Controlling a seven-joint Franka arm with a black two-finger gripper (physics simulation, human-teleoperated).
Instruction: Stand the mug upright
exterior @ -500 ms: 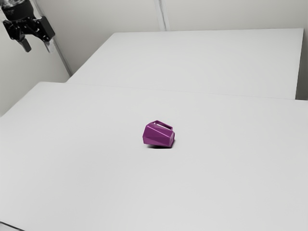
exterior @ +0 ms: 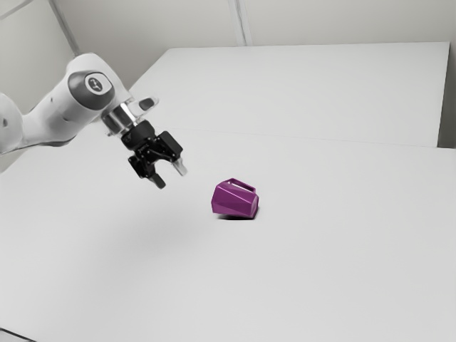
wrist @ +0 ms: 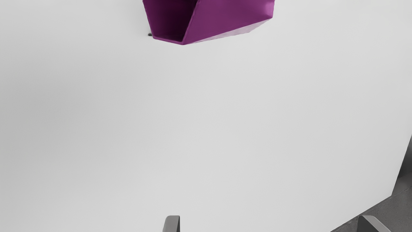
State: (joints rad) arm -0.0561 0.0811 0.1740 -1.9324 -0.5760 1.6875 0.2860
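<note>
From where I'm standing, the black gripper (exterior: 170,177) hangs in the air over the table, tilted, its two fingers (wrist: 172,224) spread wide with a gap between them and pointing down toward the tabletop. Behind it the white arm (exterior: 64,110) reaches in from the exterior view's left, bent at the big rounded joint.

Out past the fingertips comes a stretch of white table (exterior: 320,271), and then the purple mug (exterior: 235,199), just off toward the exterior view's right and well apart from both fingers. It's lying on its side on the tabletop, handle (exterior: 242,184) uppermost, with a thin dark shadow under it. The wrist view looks partly into its open mouth; the rim and the faceted sides have crisp, angular edges.

White tabletop runs on around the mug. In the wrist view the table's edge slants to a corner, with dark grey floor (wrist: 394,209) past it. Farther back in the exterior view, another broad white surface (exterior: 299,85) stretches toward the pale wall (exterior: 171,21), where a vertical seam runs down.
</note>
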